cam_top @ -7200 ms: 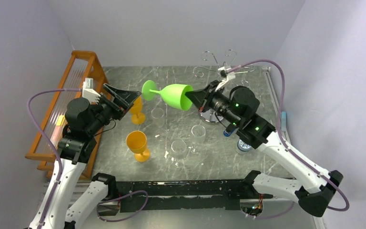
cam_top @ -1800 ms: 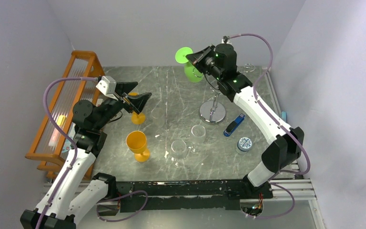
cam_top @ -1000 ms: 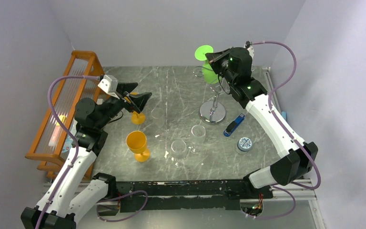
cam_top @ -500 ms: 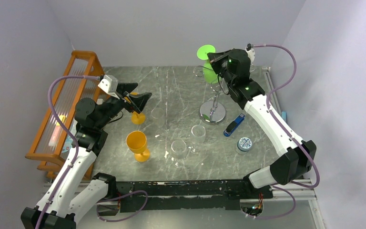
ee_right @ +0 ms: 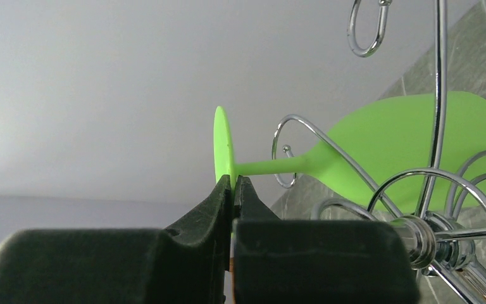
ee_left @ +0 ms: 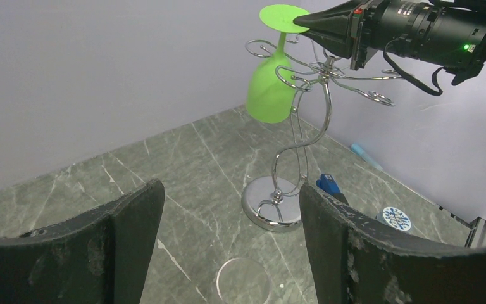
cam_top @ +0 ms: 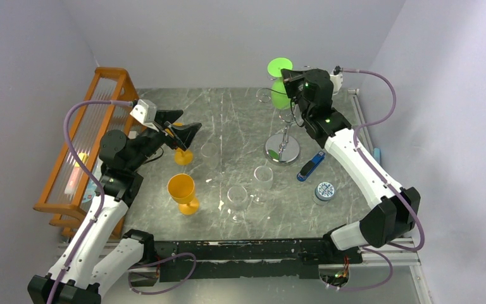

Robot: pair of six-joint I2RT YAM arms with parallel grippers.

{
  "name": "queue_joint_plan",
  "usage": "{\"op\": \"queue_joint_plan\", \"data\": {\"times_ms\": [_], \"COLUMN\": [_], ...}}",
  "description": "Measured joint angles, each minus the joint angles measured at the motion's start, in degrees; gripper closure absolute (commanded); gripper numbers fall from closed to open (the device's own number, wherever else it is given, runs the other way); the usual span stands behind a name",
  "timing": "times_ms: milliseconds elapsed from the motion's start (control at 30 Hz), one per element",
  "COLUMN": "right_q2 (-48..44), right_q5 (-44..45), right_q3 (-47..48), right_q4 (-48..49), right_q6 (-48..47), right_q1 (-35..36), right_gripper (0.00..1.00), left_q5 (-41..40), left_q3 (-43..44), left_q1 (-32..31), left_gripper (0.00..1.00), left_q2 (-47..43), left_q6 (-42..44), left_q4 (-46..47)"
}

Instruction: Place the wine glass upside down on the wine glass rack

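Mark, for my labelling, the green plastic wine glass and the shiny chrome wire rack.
green plastic wine glass (ee_left: 269,95): left wrist view, on its bowl.
shiny chrome wire rack (ee_left: 259,210): left wrist view, on its round base.

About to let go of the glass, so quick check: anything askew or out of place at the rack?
Nothing spilled or broken. The green wine glass hangs bowl-down, slightly tilted, the right gripper pinching its foot's edge above the curled arms of the wine glass rack, so it is not yet seated.

We've got two orange goblets, some clear glasses, a blue pen-like thing, a round tin and an orange slatted rack.
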Motion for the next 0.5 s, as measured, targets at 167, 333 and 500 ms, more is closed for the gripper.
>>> {"op": "queue_joint_plan", "data": {"times_ms": [167, 333, 500], "right_q2": [1.2, 3.1, 4.4], "right_q5": [0.4, 0.6, 0.7], "right_q3": [0.0, 0.4, 1.9], "right_q4": [0.0, 0.0, -0.5], "right_q6": [1.6, 1.7, 1.8], "right_q1": [-0.2, -0.3, -0.5], "right_gripper": [1.0, 1.0, 1.0], "left_q5": [0.0, 0.0, 0.0], "left_q3": [0.0, 0.0, 0.0], "left_q1": [0.0, 0.0, 0.0], "left_gripper": [0.18, 0.18, 0.18], "left_q2": [0.0, 0.0, 0.0], "left_q6": [0.0, 0.0, 0.0], "left_q4": [0.0, 0.0, 0.0]}}
